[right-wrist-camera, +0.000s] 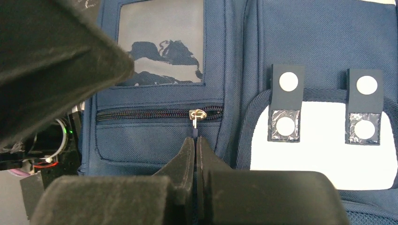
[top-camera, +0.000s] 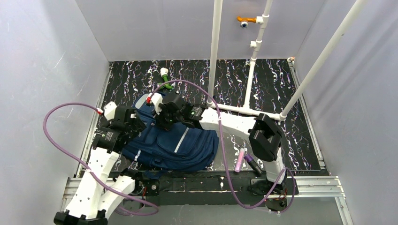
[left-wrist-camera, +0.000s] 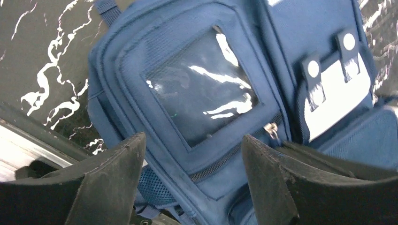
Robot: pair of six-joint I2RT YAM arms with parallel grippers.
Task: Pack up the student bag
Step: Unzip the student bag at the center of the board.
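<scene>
While the student bag (top-camera: 180,145) lies flat on the surface (top-camera: 281,84) btwn both arms, right gripper (right-wrist-camera: 195,140) jaws pinch its front-pocket zipper pull (right-wrist-camera: 197,116); left gripper (left-wrist-camera: 192,138) jaws spread above the clear window (left-wrist-camera: 197,93).

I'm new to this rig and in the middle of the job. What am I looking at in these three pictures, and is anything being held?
Two robot arms stand at the near edge of a black marbled table. The wide picture looks down from above and behind them. The other two come from a camera on each wrist, so the dark shapes at the bottom are that arm's own fingers. On the table lies the student bag, navy blue, with a green and white object beyond it and a pink pen-like item near the right arm's base. The right gripper is shut on the zipper pull under the clear window. The left gripper is open over the bag, holding nothing.
</scene>
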